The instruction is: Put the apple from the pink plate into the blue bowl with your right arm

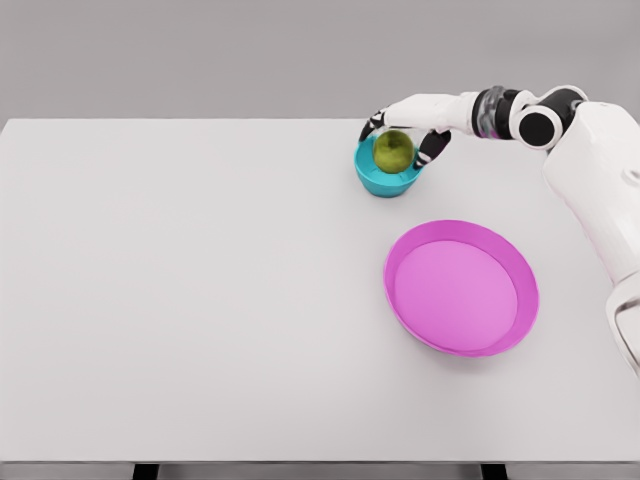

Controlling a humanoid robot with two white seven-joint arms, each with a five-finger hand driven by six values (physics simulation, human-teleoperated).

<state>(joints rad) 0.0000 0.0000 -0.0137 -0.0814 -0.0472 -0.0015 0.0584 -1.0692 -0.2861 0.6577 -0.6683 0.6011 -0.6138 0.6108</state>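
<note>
Green apple [393,151] hides the blue bowl [384,181] interior, right hand [405,135] cupping it.

Glossy white arm [590,160] with black joint rings (grey-banded wrist) and dark-tipped fingers [432,148].

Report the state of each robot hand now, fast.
Left robot hand: not in view.
Right robot hand: over the blue bowl, fingers around the apple; whether it grips cannot be told.

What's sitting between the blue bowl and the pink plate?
Nothing: in the head view, only bare white table separates the blue bowl, which holds the apple, from the pink plate.
</note>
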